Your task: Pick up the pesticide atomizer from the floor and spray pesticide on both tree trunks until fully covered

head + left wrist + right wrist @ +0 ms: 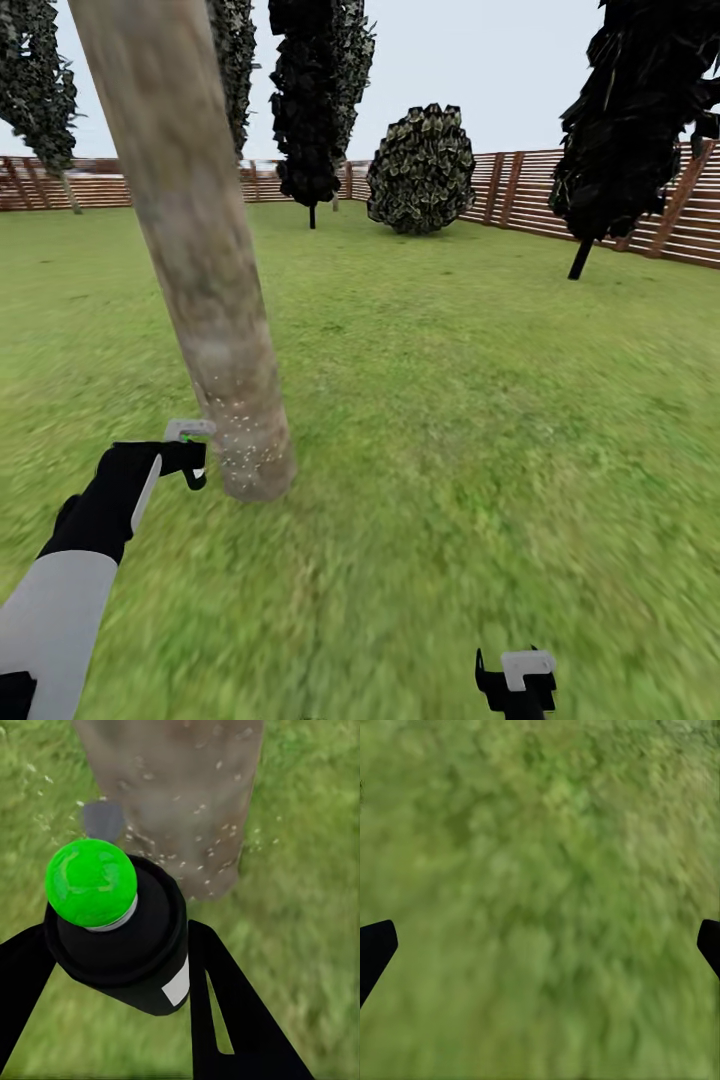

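The left hand [190, 452] is out low in front of the robot, just beside the foot of the near trunk [195, 250], and it holds the atomizer [120, 937] clamped between its two black fingers [225, 1012]. From the left wrist view the atomizer is a black can with a bright green round cap [91, 882] and a small white label on its side, its top aimed toward the trunk. The can sits close to the bark without touching it.

White specks of pesticide [238, 440] dot the lower part of that trunk, thickest near the base where it meets the lawn [480, 400]; a few specks also lie scattered on the grass around it in the left wrist view. Higher up, the bark looks bare, mottled grey-brown and beige. The trunk leans across the head view, running up out of the top edge.

The right hand [516, 680] hangs low at the bottom edge of the head view, well apart from the trunk. Its fingers [375, 949] stand wide, one tip at each side of the right wrist view, with only grass between them.

Farther off, a brown slat fence [600, 200] rings the lawn. In front of it stand a round bush [421, 168], a dark column-shaped conifer [310, 100] and another dark tree [630, 120] on the right.
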`<state>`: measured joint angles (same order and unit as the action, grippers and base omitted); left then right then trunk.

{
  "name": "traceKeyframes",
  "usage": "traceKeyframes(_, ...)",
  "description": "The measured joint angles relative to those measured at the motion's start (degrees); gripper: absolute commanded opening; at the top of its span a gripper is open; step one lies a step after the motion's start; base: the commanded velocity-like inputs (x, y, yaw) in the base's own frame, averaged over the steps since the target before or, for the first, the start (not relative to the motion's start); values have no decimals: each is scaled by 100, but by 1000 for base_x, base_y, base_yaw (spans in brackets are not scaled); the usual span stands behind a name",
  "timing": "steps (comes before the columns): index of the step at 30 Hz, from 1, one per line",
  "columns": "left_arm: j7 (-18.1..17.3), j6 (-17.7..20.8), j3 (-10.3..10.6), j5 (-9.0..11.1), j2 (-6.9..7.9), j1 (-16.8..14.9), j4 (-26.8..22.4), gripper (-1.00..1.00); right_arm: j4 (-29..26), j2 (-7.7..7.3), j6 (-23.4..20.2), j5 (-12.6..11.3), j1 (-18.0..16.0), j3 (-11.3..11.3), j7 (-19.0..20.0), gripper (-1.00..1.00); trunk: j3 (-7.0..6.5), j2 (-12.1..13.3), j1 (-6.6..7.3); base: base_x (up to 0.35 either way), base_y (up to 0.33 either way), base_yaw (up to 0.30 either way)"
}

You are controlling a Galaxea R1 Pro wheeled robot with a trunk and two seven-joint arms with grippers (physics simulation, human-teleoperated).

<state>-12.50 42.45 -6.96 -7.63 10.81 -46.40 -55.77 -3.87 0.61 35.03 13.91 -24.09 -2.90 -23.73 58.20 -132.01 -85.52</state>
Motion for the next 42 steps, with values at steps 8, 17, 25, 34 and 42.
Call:
traceKeyframes(8,25,0,-6,-16,0,-1,5,-100,0,-6,-2,-1,1,7,-3,100,0,0,0,42,-270,147)
traceKeyframes(17,28,0,0,-18,-6,7,10,-100,0,-19,0,5,1,8,-7,100,0,0,0,106,-263,1)
traceKeyframes(25,28,0,2,-26,-13,1,10,-100,0,-17,-2,4,0,8,-7,100,0,0,0,2,-271,0)
traceKeyframes(34,43,0,-39,-45,-1,-1,13,-100,0,-14,2,0,1,6,-8,100,0,0,0,141,-240,0)
traceKeyframes(42,47,4,-45,-61,64,10,22,-100,0,0,3,2,0,-1,-8,100,0,0,0,234,-191,200)
